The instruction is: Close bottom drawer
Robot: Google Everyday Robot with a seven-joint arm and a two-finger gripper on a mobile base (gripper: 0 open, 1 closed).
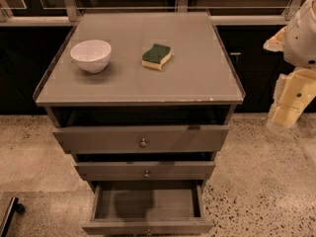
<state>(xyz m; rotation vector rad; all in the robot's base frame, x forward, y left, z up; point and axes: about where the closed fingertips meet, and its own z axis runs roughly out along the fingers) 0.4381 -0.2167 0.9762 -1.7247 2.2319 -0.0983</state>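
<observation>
Bottom drawer (148, 206) stands pulled far out beneath the worktop's (197, 83) front edge, so its front needs pushing in; my gripper (290, 105) hangs beyond the right edge, well apart, spread wide open.

Looks like a kitchen-style corner of a lab or office building. Shown by speckled stone floor (261, 181) around a grey drawer cabinet (98, 139), a white bowl (91, 56) and green sponge (157, 57) on its counter (197, 73), dark cupboards (252, 68) behind the cabinet, and a robot's cream hand (289, 102) hanging right of the cabinet.
</observation>
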